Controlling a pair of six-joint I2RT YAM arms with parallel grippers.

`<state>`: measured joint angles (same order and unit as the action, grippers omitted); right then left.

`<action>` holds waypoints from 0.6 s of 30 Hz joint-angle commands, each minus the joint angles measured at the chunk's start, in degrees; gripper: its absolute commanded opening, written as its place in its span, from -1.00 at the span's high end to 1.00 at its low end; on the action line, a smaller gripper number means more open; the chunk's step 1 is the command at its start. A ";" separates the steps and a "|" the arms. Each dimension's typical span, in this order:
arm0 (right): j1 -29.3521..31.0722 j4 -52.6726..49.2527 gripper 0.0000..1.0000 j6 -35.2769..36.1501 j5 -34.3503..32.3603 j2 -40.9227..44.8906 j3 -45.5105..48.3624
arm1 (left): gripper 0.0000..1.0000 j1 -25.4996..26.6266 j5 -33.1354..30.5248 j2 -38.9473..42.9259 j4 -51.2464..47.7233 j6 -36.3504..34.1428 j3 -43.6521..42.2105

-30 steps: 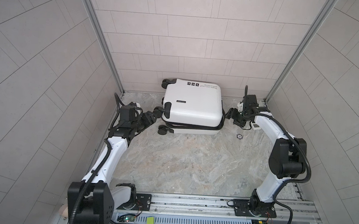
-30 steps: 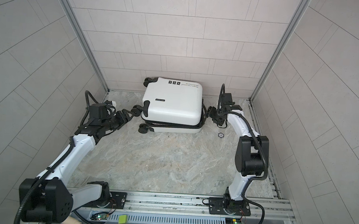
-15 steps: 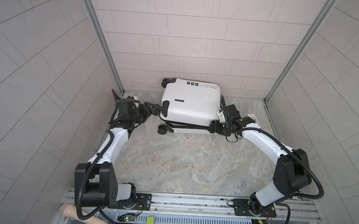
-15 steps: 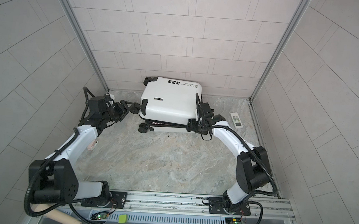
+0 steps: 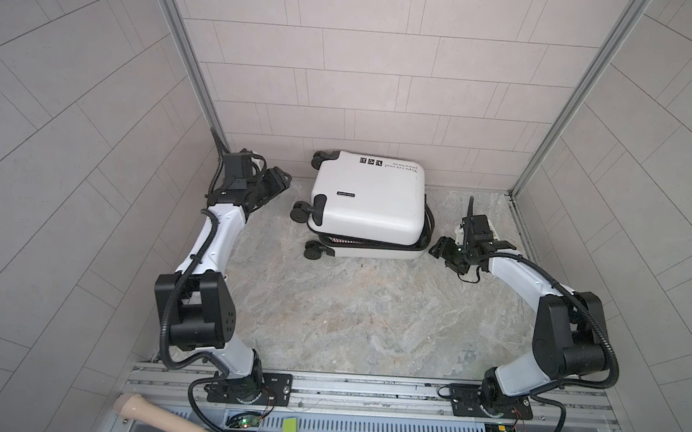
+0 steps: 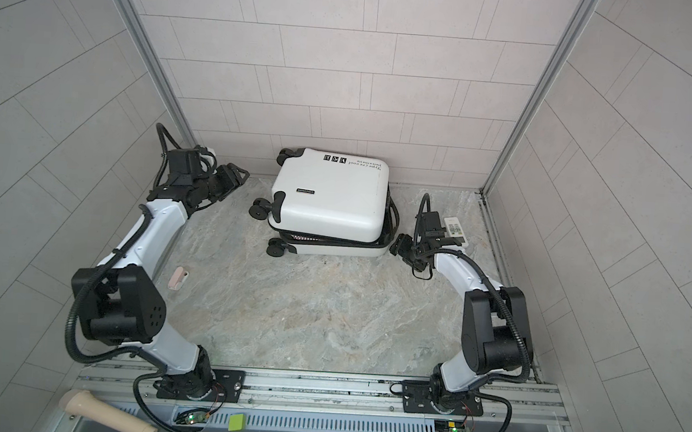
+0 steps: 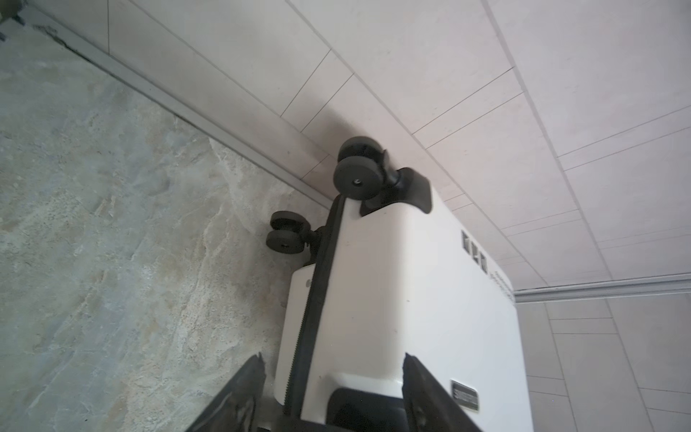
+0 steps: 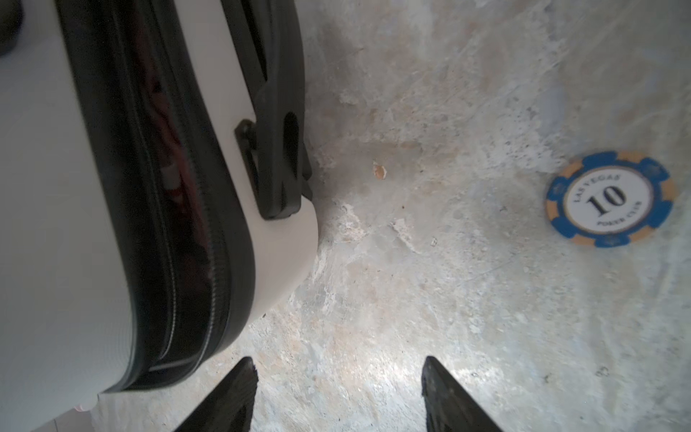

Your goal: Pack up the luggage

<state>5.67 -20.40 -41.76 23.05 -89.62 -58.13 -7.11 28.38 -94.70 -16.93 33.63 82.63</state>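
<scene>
In both top views the luggage [image 5: 368, 202] lies on the worktop [image 5: 350, 309] by the back wall, lid askew. The left tool [image 5: 281, 178] and right tool [image 5: 438, 250] have drawn off it. Left wrist view: that tool spread, empty. Right wrist view: spread too, beside the gaping luggage, so closing remains.

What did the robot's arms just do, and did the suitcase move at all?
The left gripper pulled back from a wheel of the luggage, toward the left wall. The right gripper swung in to the near right corner of the luggage, then backed off to the right. Neither took hold of anything, and both sets of jaws stand open. The luggage stayed where it was, lid slightly ajar.
</scene>
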 commanded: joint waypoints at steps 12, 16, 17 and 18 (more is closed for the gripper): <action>-0.14 3.95 -0.42 -2.60 3.16 -2.03 -0.11 | -0.30 -2.15 10.64 5.11 5.15 5.73 -13.72; 0.31 2.07 -0.42 -1.03 1.84 -0.61 -0.14 | -0.28 -3.02 10.65 11.48 6.64 10.73 -18.86; 0.58 1.66 -0.42 -0.66 1.46 -0.29 -0.10 | -0.29 -3.03 10.71 12.80 7.29 11.58 -19.94; 0.88 1.32 -0.42 -0.23 1.07 0.01 -0.11 | -0.31 -2.98 10.86 14.36 8.45 12.65 -21.18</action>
<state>5.74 -17.72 -43.68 25.17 -92.29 -58.15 -9.78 37.71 -84.05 -12.93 41.63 63.59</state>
